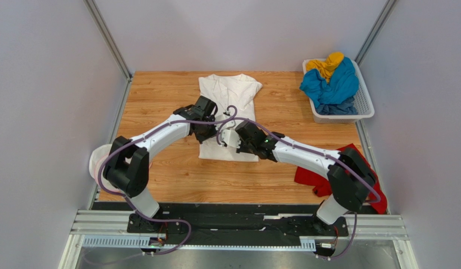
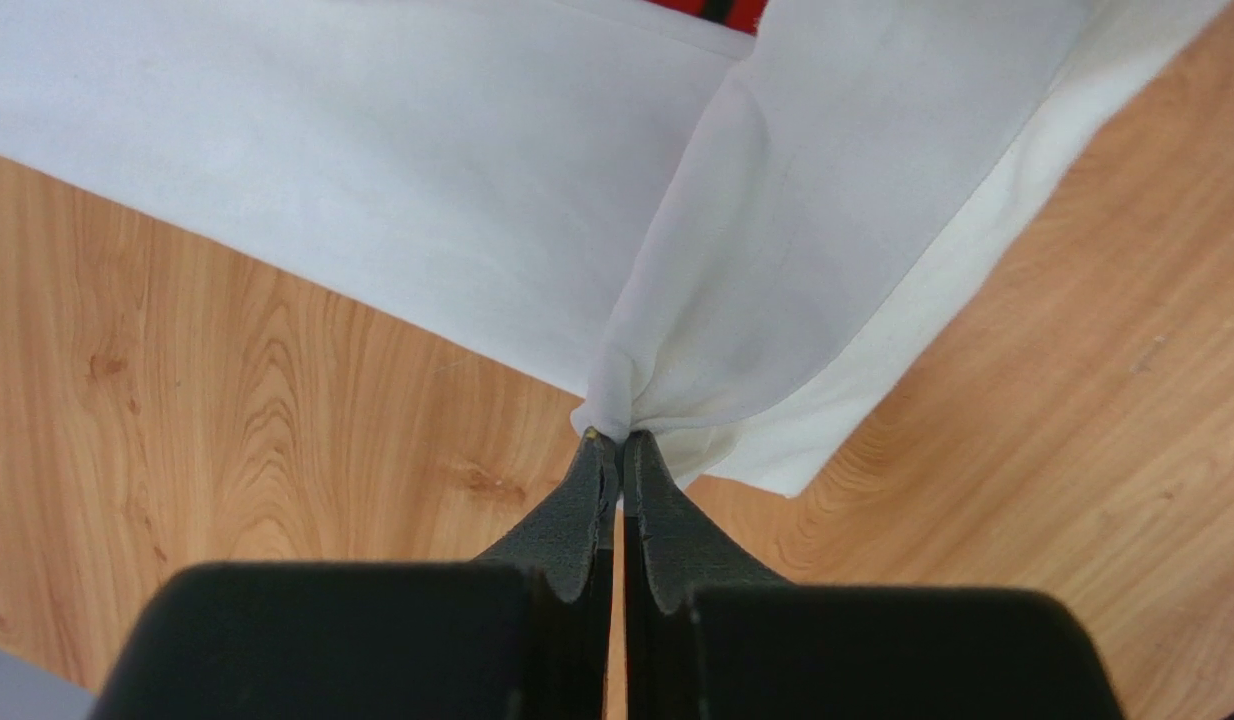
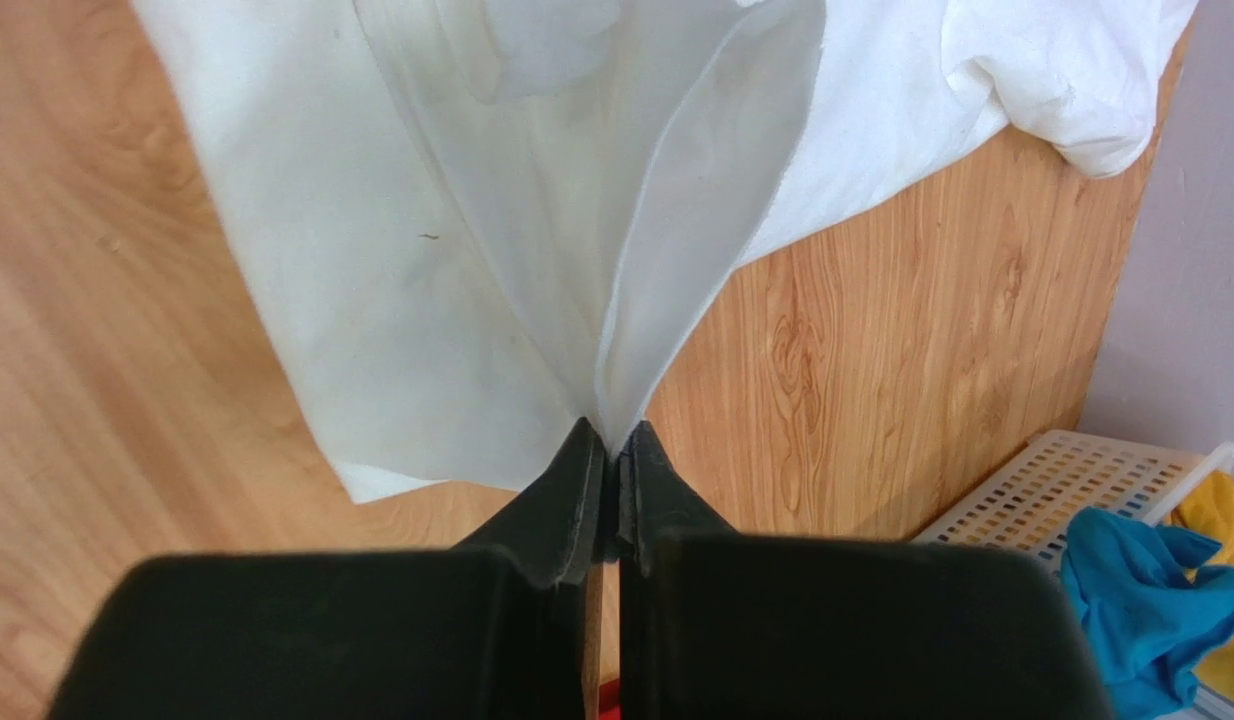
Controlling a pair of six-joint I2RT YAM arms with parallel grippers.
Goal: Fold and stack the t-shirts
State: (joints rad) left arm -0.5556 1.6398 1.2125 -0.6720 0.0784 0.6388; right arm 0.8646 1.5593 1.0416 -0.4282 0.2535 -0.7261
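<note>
The wooden surface [image 1: 160, 179] carries a white t-shirt [image 1: 230, 92] laid lengthwise down its middle, collar end toward 12 o'clock and hem end toward 6 o'clock. A red t-shirt [image 1: 308, 176] lies crumpled at the 4 o'clock edge, partly under the right arm. At 1 o'clock stands a white lattice basket [image 1: 364, 109] with a blue t-shirt [image 1: 334, 87] heaped in it and a yellow t-shirt [image 1: 325, 64] on top of that, toward the far rim.

Both arms meet over the lower half of the white shirt. The left end effector [image 2: 620, 450] is pinched tight on a bunched corner of the white cloth, which fans away from its tips toward 12 and 1 o'clock (a sliver of red print [image 2: 706, 12] shows at the top edge). The right end effector [image 3: 608, 443] is likewise clamped on a fold of the same shirt, the fabric rising from its tips toward 12 o'clock, lifted off the wood.
</note>
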